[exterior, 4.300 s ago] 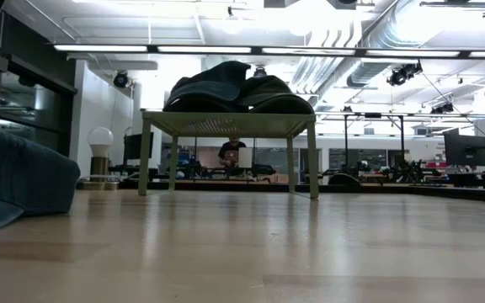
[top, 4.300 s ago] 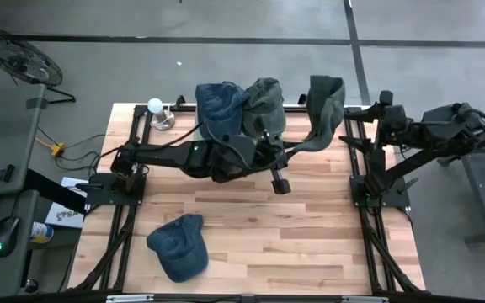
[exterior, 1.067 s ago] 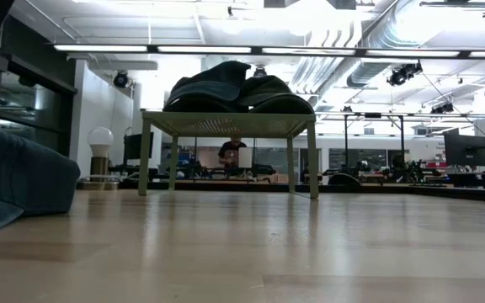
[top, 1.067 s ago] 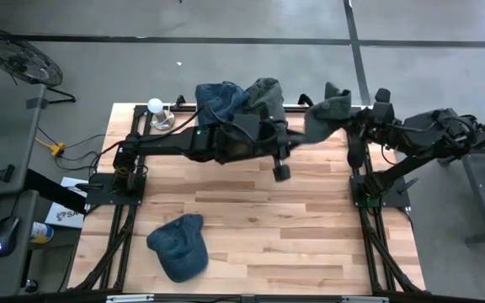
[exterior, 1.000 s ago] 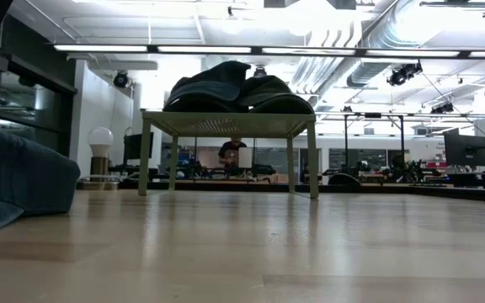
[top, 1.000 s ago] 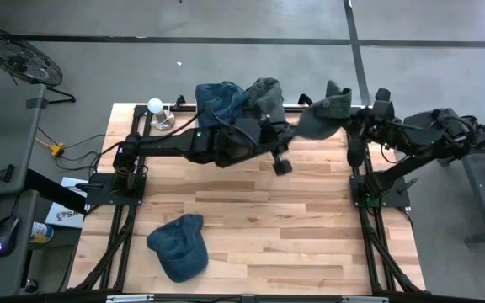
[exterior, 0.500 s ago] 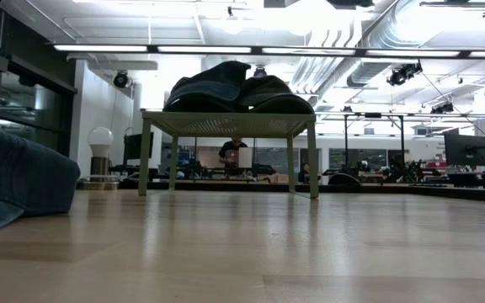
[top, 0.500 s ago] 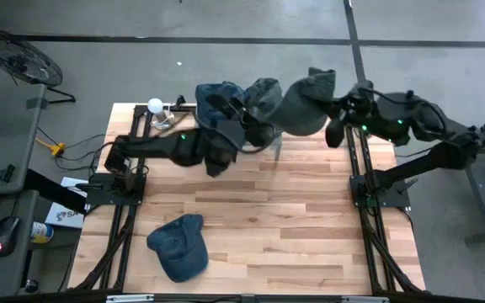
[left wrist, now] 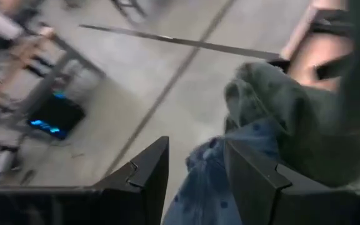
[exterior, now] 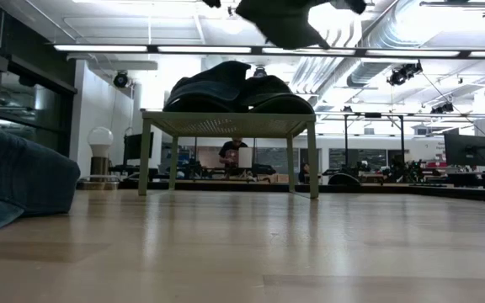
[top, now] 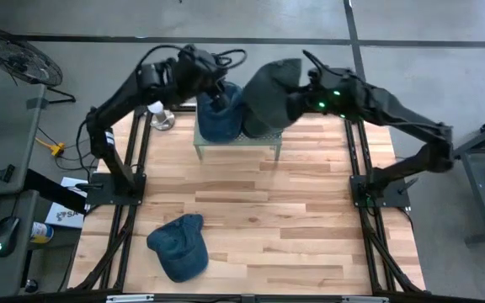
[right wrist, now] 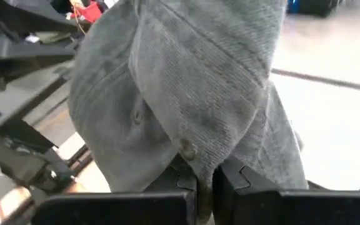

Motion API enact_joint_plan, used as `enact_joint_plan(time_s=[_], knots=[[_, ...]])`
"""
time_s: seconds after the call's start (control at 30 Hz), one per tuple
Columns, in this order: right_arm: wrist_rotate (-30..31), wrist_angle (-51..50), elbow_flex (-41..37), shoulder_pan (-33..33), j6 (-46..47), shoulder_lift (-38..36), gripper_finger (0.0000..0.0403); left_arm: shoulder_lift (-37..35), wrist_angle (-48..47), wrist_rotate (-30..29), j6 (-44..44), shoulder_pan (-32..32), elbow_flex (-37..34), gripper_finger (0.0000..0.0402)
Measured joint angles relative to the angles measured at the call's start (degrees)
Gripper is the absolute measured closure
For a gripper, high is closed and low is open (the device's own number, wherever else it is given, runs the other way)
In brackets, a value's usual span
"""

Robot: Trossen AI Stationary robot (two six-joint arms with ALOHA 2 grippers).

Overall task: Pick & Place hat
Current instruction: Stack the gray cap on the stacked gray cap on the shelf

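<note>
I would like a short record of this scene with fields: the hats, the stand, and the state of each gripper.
held hat: grey-green hat, in the air over the stand, clamped by the right gripper
hats on stand: blue hat and a dark hat, side by side
stand: small pale table at the far edge of the wooden table
loose hat: blue cap lying on the wood near the front
left gripper: open, above the blue hat on the stand
right gripper: shut on the grey-green hat

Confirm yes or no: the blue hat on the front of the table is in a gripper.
No. The blue hat lies alone on the table, both arms far away.
</note>
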Motion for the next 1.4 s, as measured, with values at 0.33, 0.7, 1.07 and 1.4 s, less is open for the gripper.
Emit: enact_joint_plan(time_s=[0.33,0.7,1.07,1.4], knots=[[-1.96,3.07,-0.01,-2.35,11.26,6.88,0.0397,-0.34,3.36,18.35,9.77,13.04,-0.02,0.0252],[2.68,1.9,-0.01,-2.04,19.82,7.75,0.0397,-0.32,5.53,30.44,11.37,23.6,-0.02,0.0252],[2.65,0.64,-0.01,-1.36,25.22,10.43,0.0397,-0.3,5.72,30.74,10.95,26.15,-0.02,0.0252],[3.58,-1.81,0.0,-1.8,28.46,11.74,0.0397,-0.28,6.82,30.69,10.95,26.1,-0.02,0.0252]])
